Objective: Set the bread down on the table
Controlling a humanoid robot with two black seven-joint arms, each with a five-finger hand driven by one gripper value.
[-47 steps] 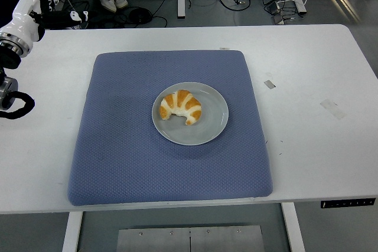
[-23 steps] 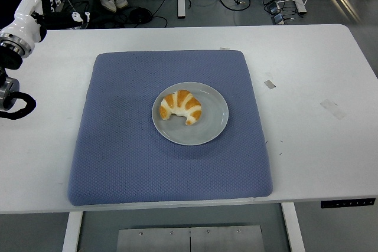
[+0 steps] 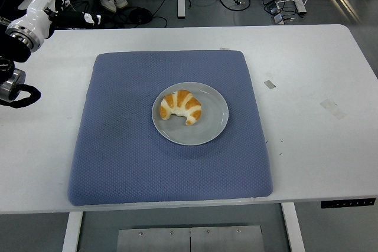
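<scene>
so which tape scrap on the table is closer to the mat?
The small tape scrap, just off the blue mat's right edge. The larger tape scrap lies farther right, nearer the table's right edge.

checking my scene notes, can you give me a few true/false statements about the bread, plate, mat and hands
1. The bread lies on the plate. True.
2. The plate sits on bare table. False: it sits on the blue mat.
3. The left hand is at the far left corner, away from the bread. True.
4. The right hand is over the plate. False: it is not in view.
5. The bread is held. False: nothing touches it.
</scene>
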